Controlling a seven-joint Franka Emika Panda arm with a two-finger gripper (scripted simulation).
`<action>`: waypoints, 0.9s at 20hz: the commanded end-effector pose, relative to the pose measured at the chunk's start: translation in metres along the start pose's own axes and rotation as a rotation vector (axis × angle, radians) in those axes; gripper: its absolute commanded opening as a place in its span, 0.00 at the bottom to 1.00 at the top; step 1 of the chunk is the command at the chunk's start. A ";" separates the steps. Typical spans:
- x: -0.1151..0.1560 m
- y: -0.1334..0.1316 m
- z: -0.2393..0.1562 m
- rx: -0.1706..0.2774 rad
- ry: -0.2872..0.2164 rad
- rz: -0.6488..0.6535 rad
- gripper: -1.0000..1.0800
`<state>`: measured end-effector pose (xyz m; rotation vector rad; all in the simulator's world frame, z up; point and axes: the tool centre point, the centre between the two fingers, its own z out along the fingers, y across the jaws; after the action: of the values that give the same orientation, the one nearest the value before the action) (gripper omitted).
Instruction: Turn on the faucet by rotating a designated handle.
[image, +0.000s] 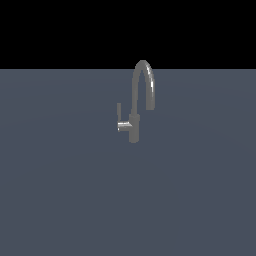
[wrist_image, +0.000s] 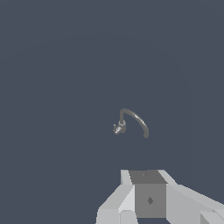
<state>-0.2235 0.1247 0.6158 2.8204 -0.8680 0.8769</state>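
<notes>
You saw the faucet (image: 136, 107) standing upright near the middle of the grey counter (image: 60, 200), its handle (image: 121, 121) jutting toward nine o'clock in the exterior view. Nothing touched it, so the turning looked not yet begun. From the wrist view, the faucet (wrist_image: 129, 122) sat well apart from the end effector (wrist_image: 148, 199). You could not tell how wide its fingers stood.

Blocky white-grey gripper (wrist_image: 151, 199), dark diamond mark.
</notes>
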 end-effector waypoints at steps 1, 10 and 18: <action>-0.004 -0.021 0.002 -0.013 0.048 0.042 0.00; -0.014 -0.092 0.046 -0.082 0.188 0.172 0.00; -0.016 -0.140 0.134 -0.164 0.270 0.280 0.00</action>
<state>-0.1061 0.2192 0.5256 2.4356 -1.2156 1.1244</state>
